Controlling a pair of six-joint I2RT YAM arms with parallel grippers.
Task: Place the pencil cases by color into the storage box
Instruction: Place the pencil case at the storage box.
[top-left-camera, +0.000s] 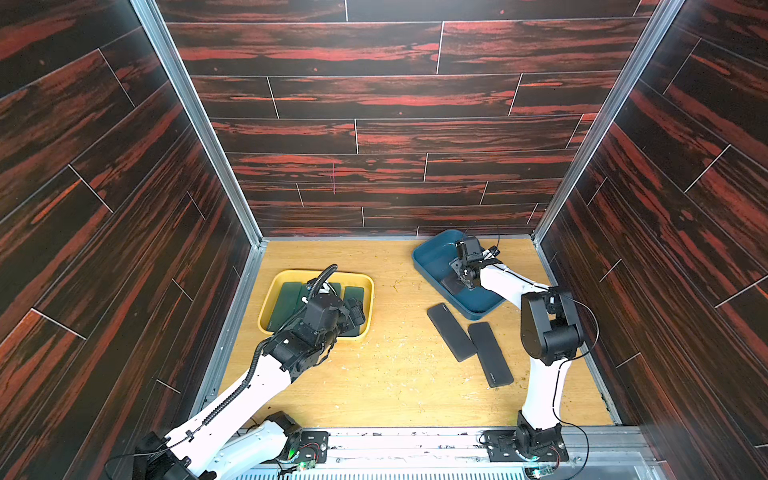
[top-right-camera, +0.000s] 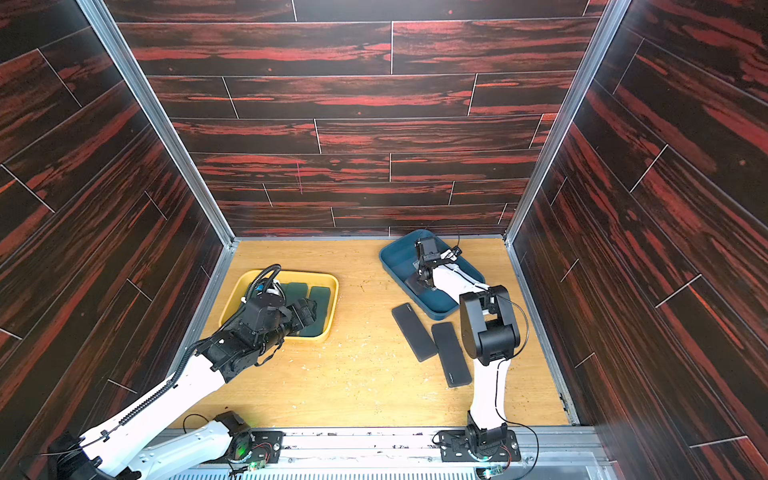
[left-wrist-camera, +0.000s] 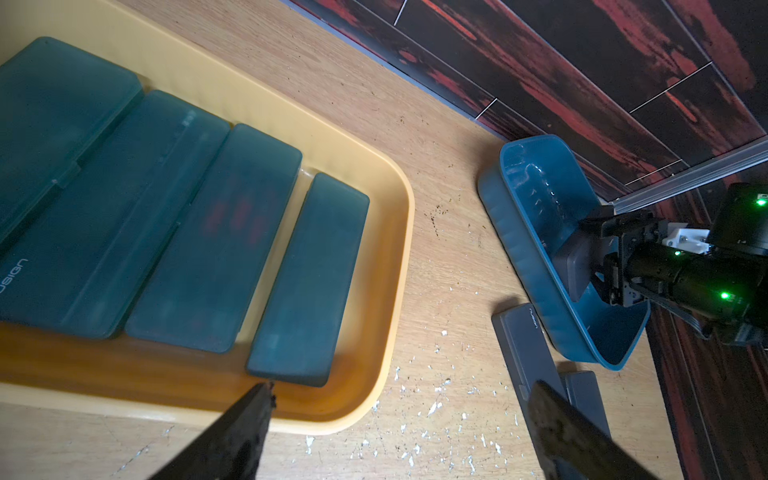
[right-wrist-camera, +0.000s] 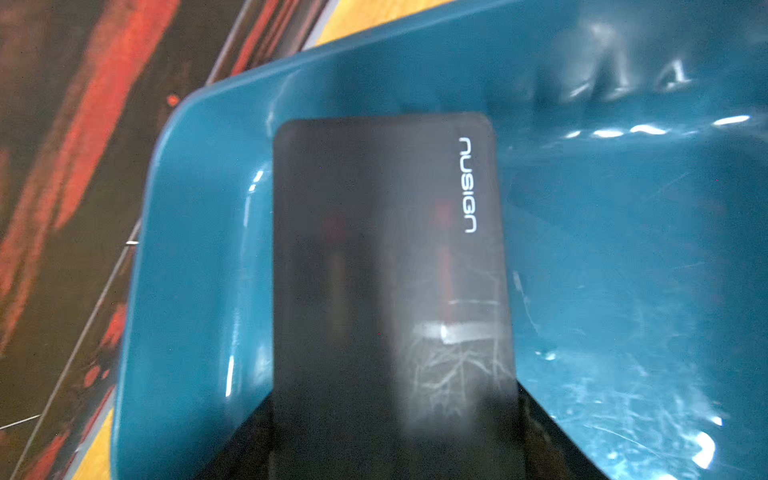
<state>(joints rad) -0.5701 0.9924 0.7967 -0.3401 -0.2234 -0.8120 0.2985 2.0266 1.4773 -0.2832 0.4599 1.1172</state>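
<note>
Yellow tray: the yellow tray (top-left-camera: 369, 307) sits on the left part of the wooden table (top-left-camera: 395, 374), near the left wall.
Green pencil cases: four green pencil cases (left-wrist-camera: 216, 241) lie flat inside the yellow tray, side by side; the rightmost stands slightly apart from the others.
Left gripper: the left gripper (left-wrist-camera: 403, 388) hovers over the near right corner of the yellow tray, fingers spread wide with nothing between them.
Loose black cases: two loose black cases (top-left-camera: 451, 332) (top-left-camera: 490, 353) lie flat on the table right of centre, just beside each other, the farther one's end close to the blue tray.
Blue tray: the blue tray (top-left-camera: 432, 257) sits at the far right, angled, near the back wall.
Held black case: the held black case (right-wrist-camera: 374, 249) is inside the blue tray, tilted, logo end pointing away from the gripper; whether it touches the floor cannot be told.
Right gripper: the right gripper (top-left-camera: 464, 279) reaches into the blue tray and pinches the held black case by one end.
</note>
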